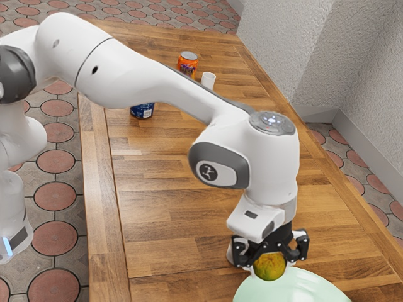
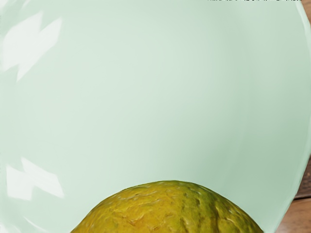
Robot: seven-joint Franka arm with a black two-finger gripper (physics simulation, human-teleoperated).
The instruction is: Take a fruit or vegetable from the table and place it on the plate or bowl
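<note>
I counted one citrus fruit (image 1: 269,267), one pale green bowl (image 1: 315,287), one white cup (image 1: 208,79), and two cans: an orange can (image 1: 187,63) and a blue can (image 1: 142,111).

The bowl (image 2: 146,97) looks glossy, perhaps ceramic; the fruit (image 2: 170,208) is rough-skinned, the table (image 1: 176,207) smooth wood.

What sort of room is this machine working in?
Probably a home kitchen or dining corner: a wooden table, a floor of round reddish tiles, white walls, and a pale green bowl under the held fruit.
</note>
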